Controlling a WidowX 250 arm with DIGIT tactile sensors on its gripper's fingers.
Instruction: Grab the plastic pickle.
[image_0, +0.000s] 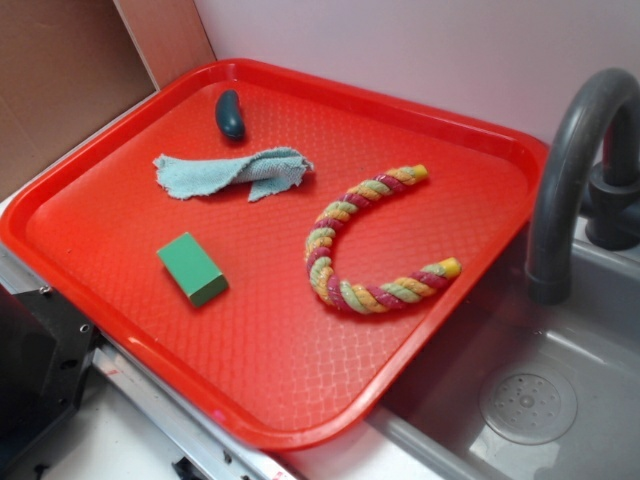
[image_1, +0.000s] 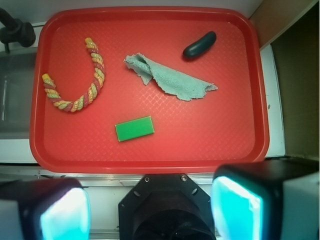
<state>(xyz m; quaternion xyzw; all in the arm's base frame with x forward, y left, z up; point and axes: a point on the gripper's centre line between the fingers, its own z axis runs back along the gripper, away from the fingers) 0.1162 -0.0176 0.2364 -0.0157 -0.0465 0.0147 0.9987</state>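
The pickle (image_0: 230, 113) lies at the far corner of the red tray (image_0: 300, 400), close to the rim and just beyond the crumpled blue-green cloth (image_0: 235, 171), near it but not touching. It is a small, dark, glossy oblong with rounded ends and a slight curve, and it looks like hard, hollow plastic: probably very light, stiff enough not to give under pressure, and slick enough to squirt out of a pinch placed off-centre. The safest hold would seem to be across its narrow width at the middle, where the sides run most nearly parallel, rather than at the tapering ends. In the wrist view the end effector (image_1: 150, 210) sits high above the near edge of the tray, its two fingers (image_1: 235, 210) spread wide with nothing between them, well apart from the pickle. The green block (image_0: 192, 268) and the twisted rope (image_0: 372, 243) lie elsewhere on the tray, clear of any approach.
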